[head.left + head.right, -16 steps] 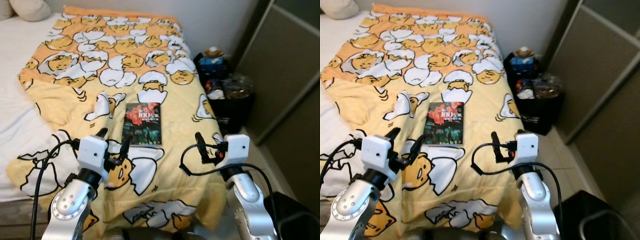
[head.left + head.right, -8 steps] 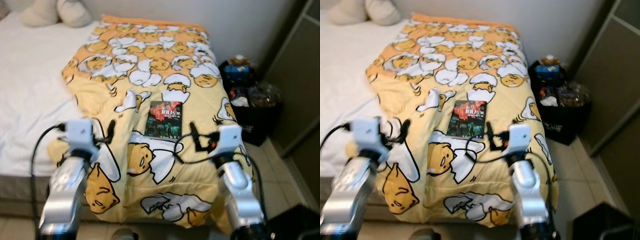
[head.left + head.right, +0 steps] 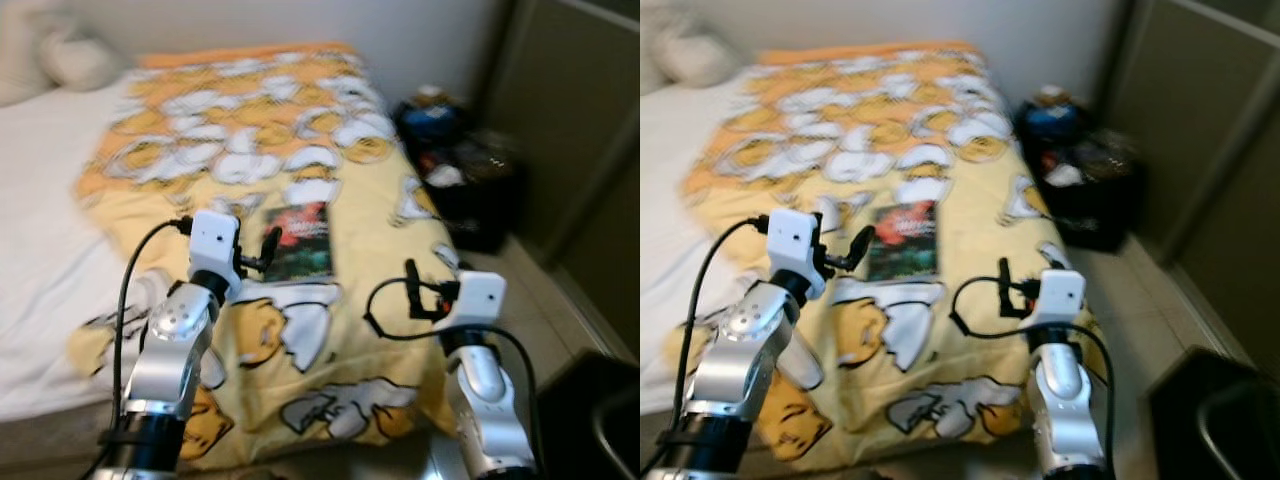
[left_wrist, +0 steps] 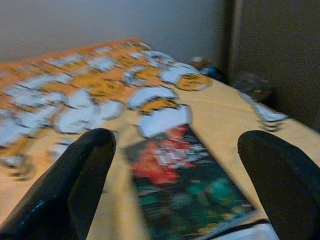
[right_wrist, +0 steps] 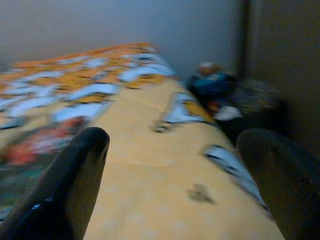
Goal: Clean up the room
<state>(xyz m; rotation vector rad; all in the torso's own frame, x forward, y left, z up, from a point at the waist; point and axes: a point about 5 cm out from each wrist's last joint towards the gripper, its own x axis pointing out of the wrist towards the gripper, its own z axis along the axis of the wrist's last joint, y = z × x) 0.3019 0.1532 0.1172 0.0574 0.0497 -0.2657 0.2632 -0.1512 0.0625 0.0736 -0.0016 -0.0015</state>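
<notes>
A dark book (image 3: 300,240) with a red and green cover lies flat on the yellow egg-print blanket (image 3: 300,130) that covers the bed. My left gripper (image 3: 258,252) hovers open just beside the book's near left corner; the left wrist view shows the book (image 4: 185,187) between and ahead of its fingers. My right gripper (image 3: 413,295) is open above the blanket's right edge, apart from the book (image 5: 35,147), holding nothing.
A black bin or bag (image 3: 465,185) stuffed with odds and ends stands on the floor right of the bed. A dark wardrobe door (image 3: 575,130) rises at the right. White sheet (image 3: 40,210) and pillows (image 3: 60,60) lie at the left. A dark object (image 3: 590,420) sits near right.
The camera has swung, shifting the whole scene. My left gripper has come in toward the book's left corner. The right gripper still hovers open off the book's right side.
</notes>
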